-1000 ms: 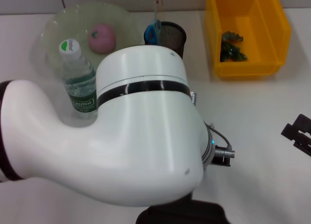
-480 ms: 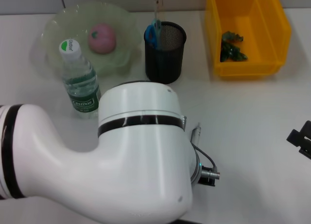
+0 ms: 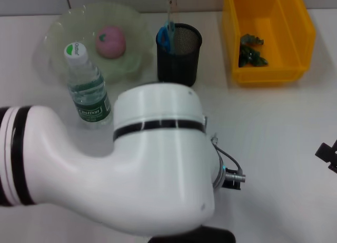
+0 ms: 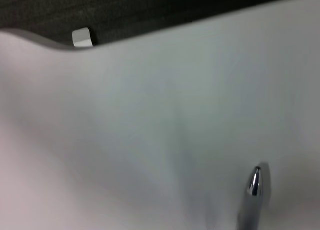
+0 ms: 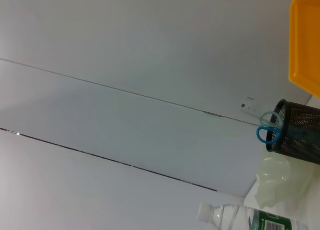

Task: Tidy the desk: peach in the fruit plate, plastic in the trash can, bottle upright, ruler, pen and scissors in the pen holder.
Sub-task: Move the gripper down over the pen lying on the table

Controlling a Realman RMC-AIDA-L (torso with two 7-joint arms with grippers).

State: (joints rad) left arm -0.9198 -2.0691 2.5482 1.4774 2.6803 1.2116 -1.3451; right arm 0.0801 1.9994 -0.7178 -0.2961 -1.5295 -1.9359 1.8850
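Observation:
The pink peach (image 3: 110,41) lies in the pale green fruit plate (image 3: 63,24). Just in front of the plate the bottle (image 3: 87,87) stands upright. The black mesh pen holder (image 3: 179,56) holds the blue-handled scissors (image 3: 166,35) and the ruler (image 3: 171,8). Green plastic (image 3: 251,50) lies in the yellow trash can (image 3: 268,69). My bulky white left arm (image 3: 152,169) covers the middle of the desk and hides most of its own gripper. The left wrist view shows the pen's silver tip (image 4: 255,182) on the white desk. A small part of my right gripper (image 3: 329,154) pokes in at the right edge.
The right wrist view looks sideways at the holder (image 5: 295,132), the scissors (image 5: 267,130), the plate (image 5: 272,177), the bottle (image 5: 240,220) and the can's corner (image 5: 306,40). The dark table edge (image 4: 150,15) crosses the left wrist view.
My left arm has dropped back from in front of the plate and holder, uncovering them, then risen slightly. The right gripper has slid farther off the right edge.

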